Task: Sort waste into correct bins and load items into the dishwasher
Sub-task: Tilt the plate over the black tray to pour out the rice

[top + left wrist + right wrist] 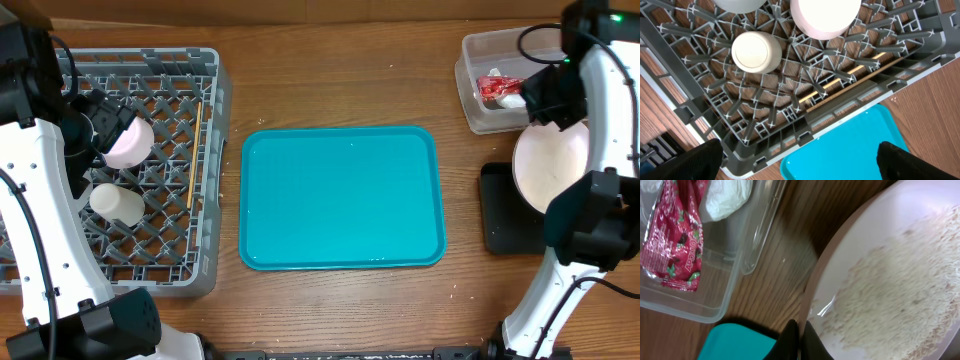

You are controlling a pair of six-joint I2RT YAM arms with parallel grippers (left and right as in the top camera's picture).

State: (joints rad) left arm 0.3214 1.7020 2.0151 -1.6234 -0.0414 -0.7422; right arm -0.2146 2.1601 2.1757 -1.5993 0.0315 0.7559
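Note:
My right gripper is shut on the rim of the large white plate, which carries a spread of rice-like crumbs. From overhead, the plate hangs over the black tray. The clear tub holds the red wrapper and the white tissue. My left gripper is open with nothing between its fingers, above the grey dish rack. Inside the rack are a white cup, a pale bowl and wooden chopsticks.
The teal tray lies in the middle of the wooden table between the rack and the bins. My right arm crosses over the plate's right side.

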